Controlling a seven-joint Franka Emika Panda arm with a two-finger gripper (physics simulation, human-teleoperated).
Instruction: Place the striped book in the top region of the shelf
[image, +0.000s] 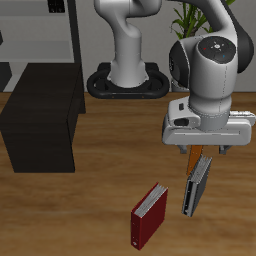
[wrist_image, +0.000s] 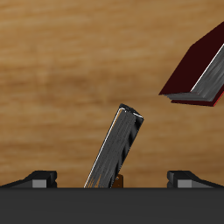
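Observation:
The striped book (image: 194, 190) stands tilted on one edge on the wooden table, near the front edge; its black and white cover shows in the wrist view (wrist_image: 118, 149). My gripper (image: 198, 152) hangs right above the book's upper end. Its fingertips (wrist_image: 39, 178) stand wide apart on either side of the book without touching it, so the gripper (wrist_image: 114, 180) is open. The matte black shelf (image: 40, 125) stands on the table well away from the book, with its flat top bare.
A dark red book (image: 150, 215) stands upright beside the striped book, close to the front edge; it also shows in the wrist view (wrist_image: 199, 74). A bit of an orange thing (image: 197, 160) shows under the gripper. A pale grey open rack (image: 50, 30) stands behind the shelf.

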